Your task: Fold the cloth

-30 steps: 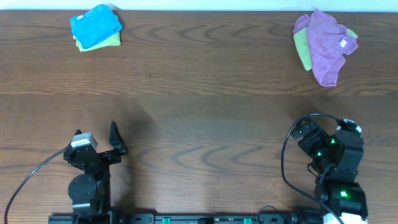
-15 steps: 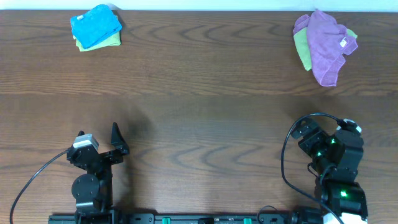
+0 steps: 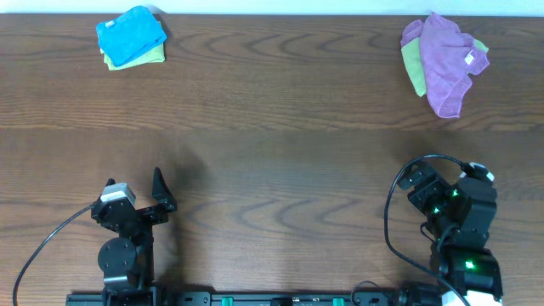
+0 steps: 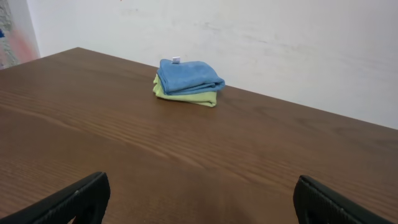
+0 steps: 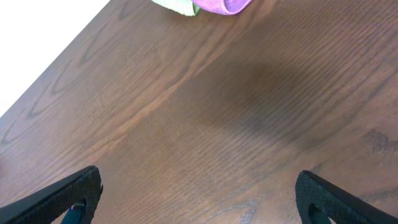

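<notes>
The sky-blue cloth (image 3: pixel 130 34) lies folded on top of a lime-green cloth (image 3: pixel 151 55) at the table's far left corner. It also shows in the left wrist view (image 4: pixel 189 76), far ahead of the fingers. My left gripper (image 3: pixel 136 187) is open and empty near the front left edge; its two fingertips (image 4: pixel 199 198) stand wide apart over bare wood. My right gripper (image 3: pixel 442 180) is open and empty at the front right, fingertips (image 5: pixel 199 196) wide apart above the table.
A crumpled purple cloth (image 3: pixel 446 59) lies over another lime-green cloth (image 3: pixel 413 68) at the far right corner; both just show at the top of the right wrist view (image 5: pixel 219 5). A white wall (image 4: pixel 280 37) runs behind the brown wooden table (image 3: pixel 272 144).
The left arm has barely moved. The right arm and the cloths have not moved.
</notes>
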`<state>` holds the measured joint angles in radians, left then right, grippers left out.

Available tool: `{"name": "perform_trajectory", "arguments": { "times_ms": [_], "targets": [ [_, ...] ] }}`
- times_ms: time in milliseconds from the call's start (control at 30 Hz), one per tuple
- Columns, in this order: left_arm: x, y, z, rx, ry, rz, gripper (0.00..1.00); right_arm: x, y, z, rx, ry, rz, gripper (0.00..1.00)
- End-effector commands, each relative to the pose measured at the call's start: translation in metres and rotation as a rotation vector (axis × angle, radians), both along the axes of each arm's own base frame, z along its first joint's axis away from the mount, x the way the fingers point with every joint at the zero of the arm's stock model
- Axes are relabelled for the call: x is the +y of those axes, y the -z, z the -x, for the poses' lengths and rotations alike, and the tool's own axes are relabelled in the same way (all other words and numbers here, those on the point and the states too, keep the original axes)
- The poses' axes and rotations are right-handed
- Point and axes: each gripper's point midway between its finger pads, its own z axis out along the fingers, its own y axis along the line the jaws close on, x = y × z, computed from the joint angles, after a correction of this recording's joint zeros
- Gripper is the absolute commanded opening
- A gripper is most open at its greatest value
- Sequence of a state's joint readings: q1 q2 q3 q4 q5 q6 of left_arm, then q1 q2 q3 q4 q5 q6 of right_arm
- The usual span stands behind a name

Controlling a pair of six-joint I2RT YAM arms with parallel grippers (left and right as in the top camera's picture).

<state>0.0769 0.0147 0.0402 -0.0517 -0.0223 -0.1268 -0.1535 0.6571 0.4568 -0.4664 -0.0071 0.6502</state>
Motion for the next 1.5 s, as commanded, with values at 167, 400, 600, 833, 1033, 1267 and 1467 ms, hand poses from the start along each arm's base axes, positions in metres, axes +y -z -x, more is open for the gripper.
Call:
{"name": "perform_trajectory", "arguments": {
  "times_ms": [167,400,600,833,1033,1267,1467],
  "targets": [
    [0.001,0.020,0.000,0.050,-0.003,-0.015,0.96,-0.003,-0.004,-0.001,-0.009,0.011,0.009,0.99],
    [0.001,0.020,0.000,0.050,-0.003,-0.015,0.95,-0.002,-0.005,0.000,-0.012,0.006,0.010,0.99],
    [0.001,0.020,0.000,0.050,-0.003,-0.015,0.96,-0.027,-0.016,0.026,-0.024,0.133,0.126,0.99],
    [0.001,0.020,0.000,0.050,-0.003,-0.015,0.95,-0.042,-0.021,0.054,0.008,0.116,0.369,0.99],
    [0.001,0.020,0.000,0.050,-0.003,-0.015,0.96,-0.026,-0.018,0.052,-0.063,-0.053,0.502,0.99],
    [0.001,0.020,0.000,0.050,-0.003,-0.015,0.95,-0.002,0.005,0.043,-0.169,-0.218,0.538,0.99],
    [0.001,0.020,0.000,0.050,-0.003,-0.015,0.95,0.003,0.021,0.041,-0.163,-0.257,0.541,0.99]
  ]
}}
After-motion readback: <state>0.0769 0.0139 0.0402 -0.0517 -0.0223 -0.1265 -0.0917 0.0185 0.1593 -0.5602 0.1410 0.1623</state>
